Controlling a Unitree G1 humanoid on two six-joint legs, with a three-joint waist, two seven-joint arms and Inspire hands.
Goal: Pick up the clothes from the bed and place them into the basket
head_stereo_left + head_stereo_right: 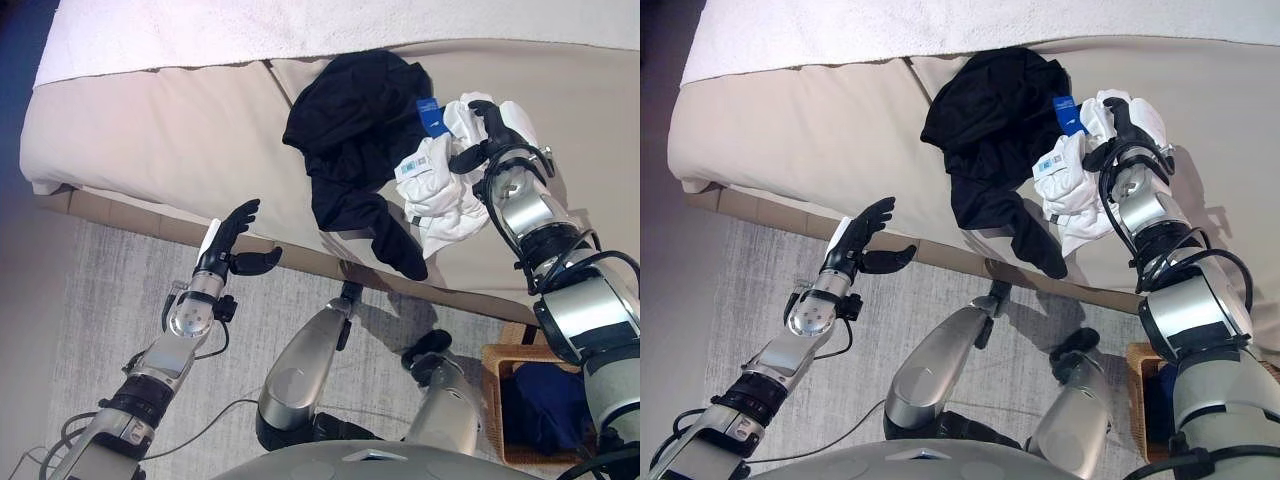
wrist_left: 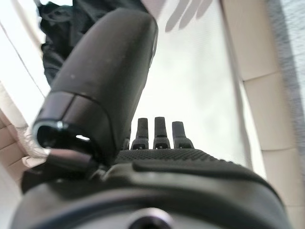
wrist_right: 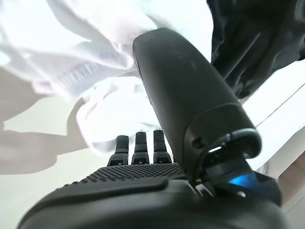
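My right hand [image 1: 487,135] rests on the white garment [image 1: 440,190] on the bed [image 1: 180,140], fingers straight, not yet closed. The black clothes [image 1: 355,120] lie touching it at nine o'clock. I should gather only white cloth, then carry it to the basket [image 1: 497,400] at five o'clock. My left hand [image 1: 228,240] hangs open, idle.

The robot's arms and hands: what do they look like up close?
Both arms are silver-grey metal tubes with black rings and thin black cables looping at the wrists. The left hand and right hand are matt black, with slim ridged fingers, a thick rounded thumb and a dimpled, textured palm. The left hand bears a white strip along its side.
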